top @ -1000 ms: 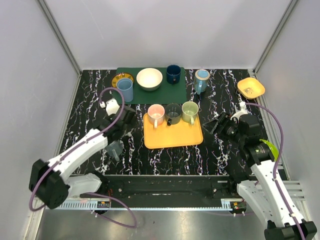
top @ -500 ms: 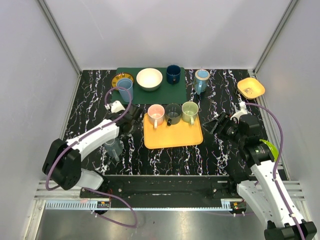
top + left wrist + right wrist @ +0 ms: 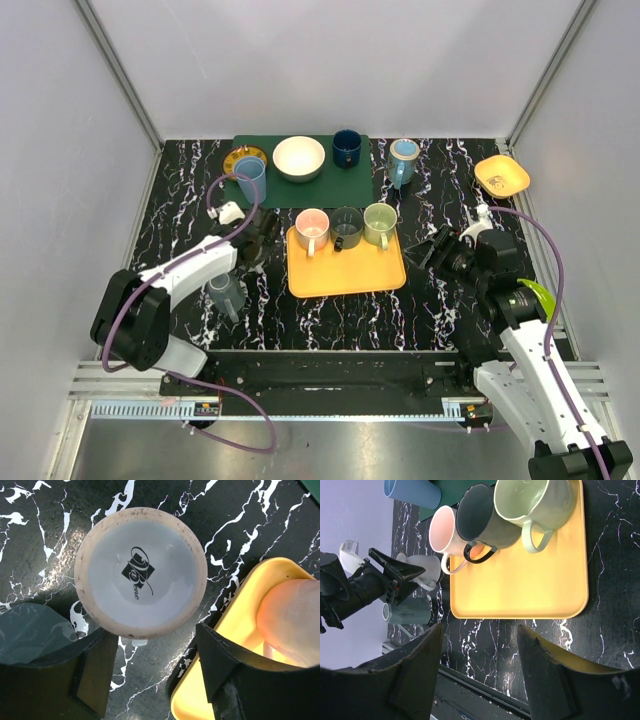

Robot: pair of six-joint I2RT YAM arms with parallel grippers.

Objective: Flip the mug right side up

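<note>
The left hand hangs open over the upside-down white mug on the counter, not touching it.

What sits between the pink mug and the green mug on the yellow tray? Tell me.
A dark grey mug stands between the pink mug and the green mug on the yellow tray, touching both; the top view and right wrist view show it.

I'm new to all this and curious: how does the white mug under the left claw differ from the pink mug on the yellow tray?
The white mug stands upside down, base up with a printed logo; the pink mug is upright, mouth open. The white mug sits on the marble table; the pink mug is on the tray. Both look similar in size.
</note>
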